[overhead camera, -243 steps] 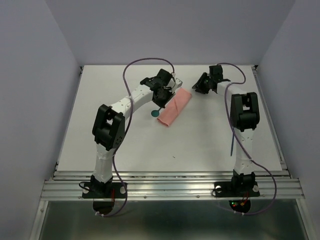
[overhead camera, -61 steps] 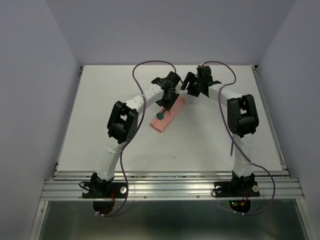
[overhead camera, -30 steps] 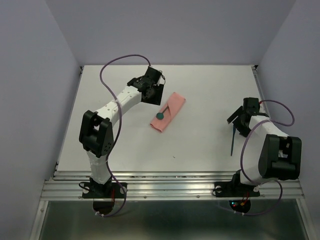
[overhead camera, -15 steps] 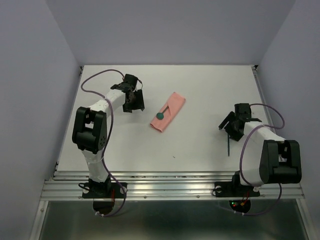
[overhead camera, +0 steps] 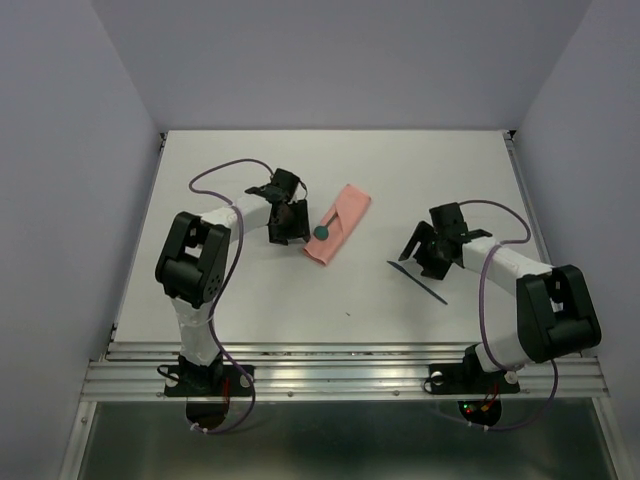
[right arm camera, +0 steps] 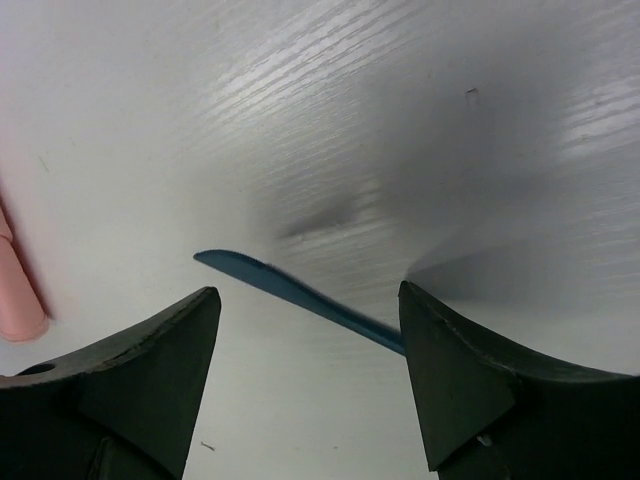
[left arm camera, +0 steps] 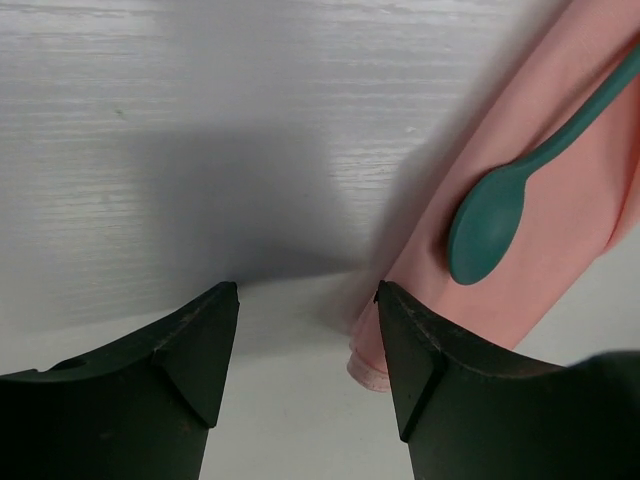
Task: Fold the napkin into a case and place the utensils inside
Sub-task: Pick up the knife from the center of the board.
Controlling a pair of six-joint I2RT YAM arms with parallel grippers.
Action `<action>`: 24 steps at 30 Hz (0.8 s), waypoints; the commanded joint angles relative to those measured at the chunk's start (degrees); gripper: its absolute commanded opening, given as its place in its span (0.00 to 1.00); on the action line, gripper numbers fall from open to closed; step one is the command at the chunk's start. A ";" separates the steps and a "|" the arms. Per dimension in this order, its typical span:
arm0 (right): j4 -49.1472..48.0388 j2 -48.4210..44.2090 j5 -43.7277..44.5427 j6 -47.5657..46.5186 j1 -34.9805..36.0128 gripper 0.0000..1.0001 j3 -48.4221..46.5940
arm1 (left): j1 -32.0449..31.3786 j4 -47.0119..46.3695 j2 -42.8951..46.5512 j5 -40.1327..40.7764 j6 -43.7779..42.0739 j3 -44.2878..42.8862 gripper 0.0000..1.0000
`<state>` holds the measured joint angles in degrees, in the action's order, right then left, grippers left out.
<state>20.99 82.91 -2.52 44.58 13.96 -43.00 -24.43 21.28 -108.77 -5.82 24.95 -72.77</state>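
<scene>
- Since half a second ago, the left tool [overhead camera: 288, 222] has swung in from the left and now sits just beside the case [overhead camera: 338, 225]. The right tool [overhead camera: 420, 252] has shifted toward the middle of the table.
- Over the same interval the flat utensil [overhead camera: 418, 282] has moved left. It has turned from near-upright in the overhead view to a slant.
- Case: salmon-pink cloth folded into a narrow layered strip with soft rounded edges. It lies diagonally mid-table, and I see no change in its position.
- Spoon [left arm camera: 490, 225]: smooth dark-teal plastic with an oval bowl and a thin curved handle. It rests on top of the case, bowl toward the case's near end.
- Flat utensil: thin and blade-like with a tapered tip, lying flat on the table well apart from the case.
- Left tool: jaws stand wide and grip nothing. One finger [left arm camera: 420, 350] is close to the end of the case.
- Right tool: jaws are spread wide and grip nothing. The flat utensil lies across the gap, and I lose one end of it behind a finger [right arm camera: 490, 370].
- Table [overhead camera: 400, 165]: white with a fine streaked grain. Plain lavender-grey walls stand on three sides.
</scene>
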 commanded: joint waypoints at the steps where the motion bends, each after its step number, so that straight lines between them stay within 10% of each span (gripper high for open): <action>1: 6.15 -2.13 5.86 -2.12 0.02 0.78 -2.00 | -2.81 -1.50 -0.04 -1.47 1.50 1.32 0.68; 11: 19.77 -11.98 13.33 3.84 0.02 0.79 -1.03 | -8.36 -2.21 0.14 -4.46 3.09 0.00 0.68; 24: 12.67 -14.01 -1.17 15.27 2.48 0.77 8.11 | -3.97 -1.59 3.56 -3.66 1.07 2.98 0.68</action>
<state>37.54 67.40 -1.32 56.03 15.22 -35.94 -30.48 19.88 -108.64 -8.19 27.16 -72.07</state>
